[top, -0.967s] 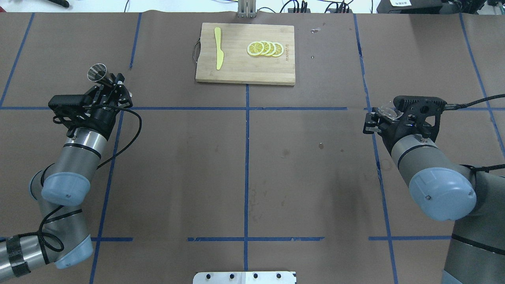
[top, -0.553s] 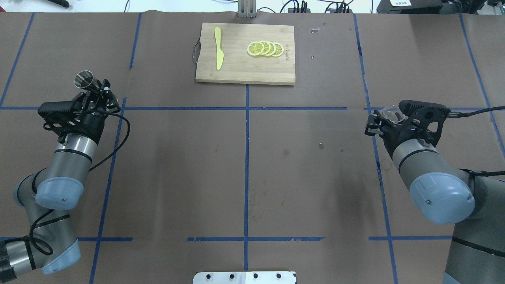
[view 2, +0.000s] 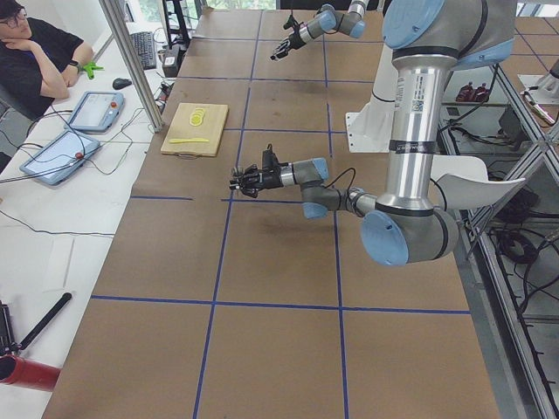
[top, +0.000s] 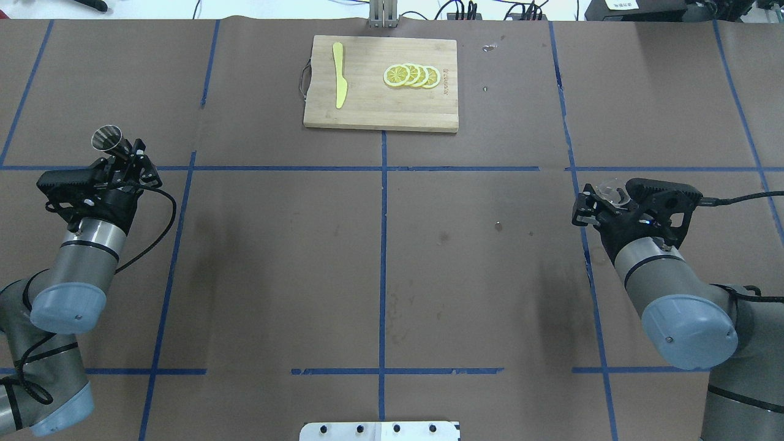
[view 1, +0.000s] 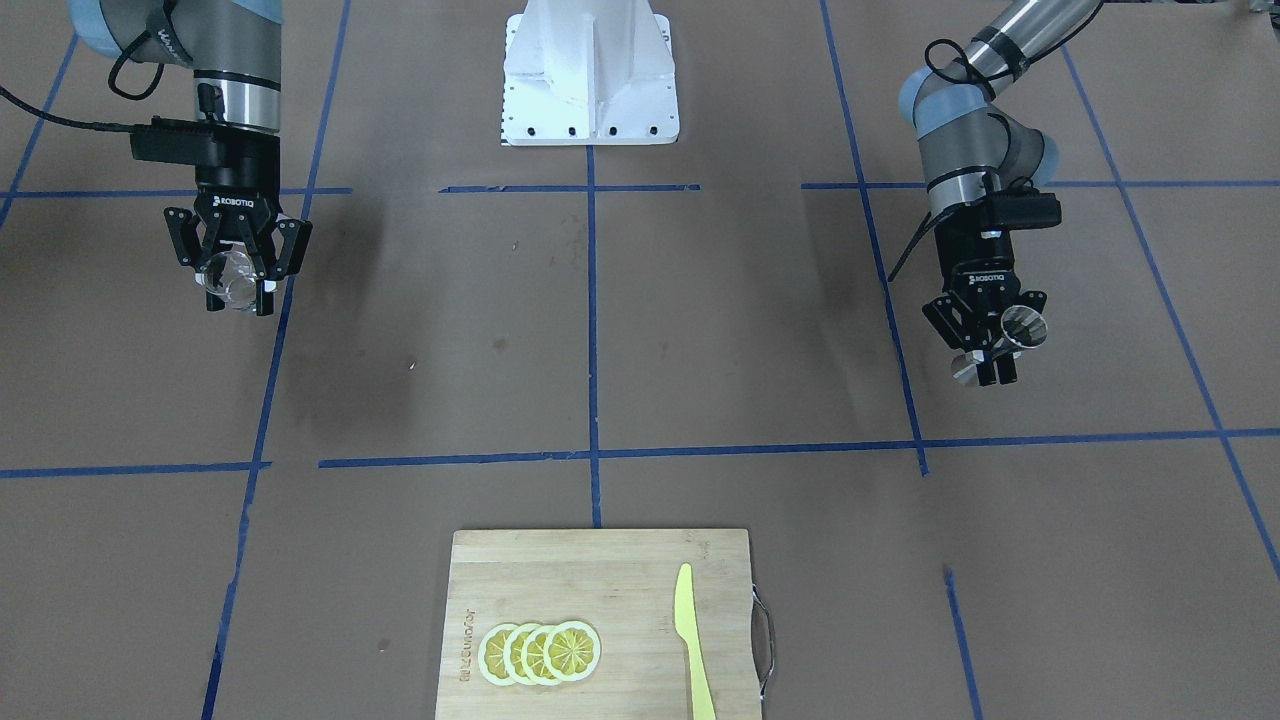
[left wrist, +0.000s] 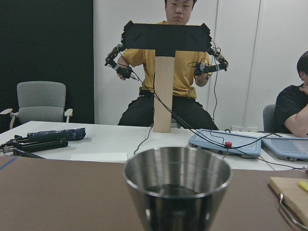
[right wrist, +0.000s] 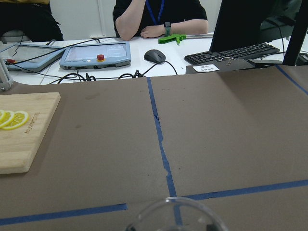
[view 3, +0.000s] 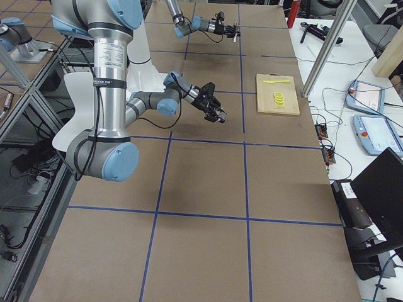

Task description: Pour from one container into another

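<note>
A steel cup is held off the table at the far left, tilted, with my left gripper shut on it. In the front-facing view the steel cup shows its open mouth beside the left gripper. It fills the left wrist view as steel cup, with dark contents low inside. My right gripper is shut on a clear glass cup at the right side. That glass cup sits between the right gripper fingers. Only the glass cup's rim shows in the right wrist view.
A bamboo cutting board lies at the far middle with lemon slices and a yellow knife. A white base plate is on the robot's side. People sit beyond the table's far edge, with tablets there.
My left arm has swung left and back toward the robot, carrying the steel cup. My right arm has drawn back a little with the glass cup.
</note>
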